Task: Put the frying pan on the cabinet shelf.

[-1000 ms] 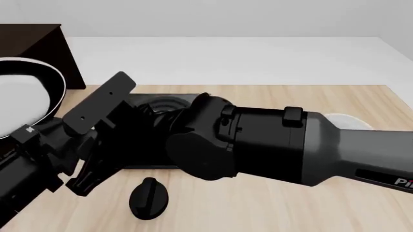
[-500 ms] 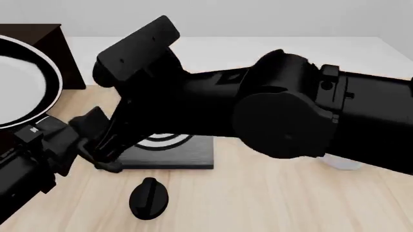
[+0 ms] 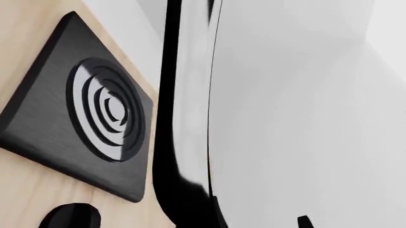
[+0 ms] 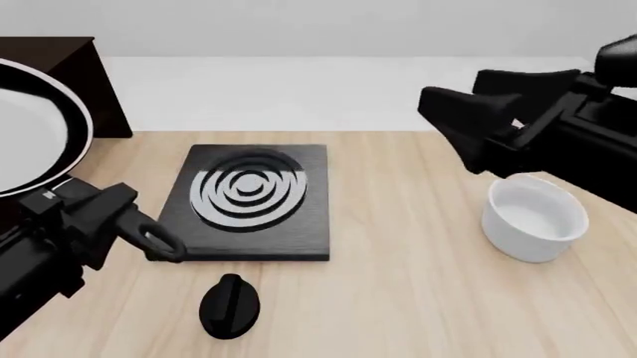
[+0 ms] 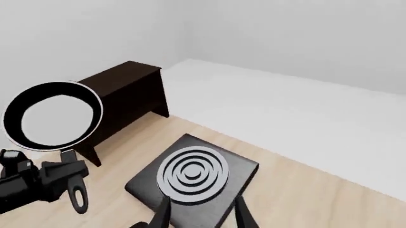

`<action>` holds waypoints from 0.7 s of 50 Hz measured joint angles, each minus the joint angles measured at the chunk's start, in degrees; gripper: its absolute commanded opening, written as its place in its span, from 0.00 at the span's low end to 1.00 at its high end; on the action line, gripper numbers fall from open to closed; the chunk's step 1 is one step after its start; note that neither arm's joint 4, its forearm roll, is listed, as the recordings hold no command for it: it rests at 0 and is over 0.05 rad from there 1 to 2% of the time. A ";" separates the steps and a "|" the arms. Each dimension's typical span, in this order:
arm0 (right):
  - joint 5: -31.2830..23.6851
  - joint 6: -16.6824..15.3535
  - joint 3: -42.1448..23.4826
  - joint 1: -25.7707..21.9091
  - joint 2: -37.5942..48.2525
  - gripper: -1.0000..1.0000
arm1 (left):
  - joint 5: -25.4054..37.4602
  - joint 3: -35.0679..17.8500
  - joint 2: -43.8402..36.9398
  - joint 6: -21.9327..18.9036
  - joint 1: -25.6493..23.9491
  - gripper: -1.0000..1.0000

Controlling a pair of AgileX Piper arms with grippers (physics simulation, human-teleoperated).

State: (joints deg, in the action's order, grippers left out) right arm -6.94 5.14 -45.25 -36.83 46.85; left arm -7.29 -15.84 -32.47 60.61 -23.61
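Note:
The frying pan (image 4: 30, 127) hangs in the air at the far left, tipped up on edge with its pale shiny inside (image 5: 51, 118) facing the room. My left gripper (image 4: 95, 212) is shut on its black handle, whose ring end (image 4: 164, 246) sticks out past the fingers. Close up in the left wrist view, the pan's black rim (image 3: 168, 142) runs down the middle of the frame. The dark brown cabinet (image 5: 123, 90) stands just behind the pan, and only its flat top and side panels show. My right gripper (image 4: 448, 123) hovers high at the right, open and empty, with both fingers (image 5: 161, 216) apart.
A square black stove plate (image 4: 249, 198) with silver rings lies mid-table. In front of it lies a black knob (image 4: 229, 306). A white handleless pot (image 4: 535, 216) sits at the right, below my right arm.
My right arm, which lay across the stove plate and blocked the view, has pulled back up and to the right. The pan rose a little and shifted left in my left gripper.

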 measured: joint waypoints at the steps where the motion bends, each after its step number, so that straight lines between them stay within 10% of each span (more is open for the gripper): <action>1: 0.25 0.51 1.31 1.15 -1.68 1.00 | -0.02 -0.24 -0.16 0.00 0.06 0.00; 21: 6.92 3.82 21.61 15.19 -22.47 1.00 | -2.78 -11.54 -10.12 2.13 1.83 0.00; 35: 8.14 7.11 23.12 17.83 -23.79 1.00 | -5.20 -22.36 -20.48 6.37 6.38 0.00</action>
State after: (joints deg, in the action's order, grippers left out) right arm 1.20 12.25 -22.13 -19.00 23.06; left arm -12.49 -38.20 -52.96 66.98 -17.23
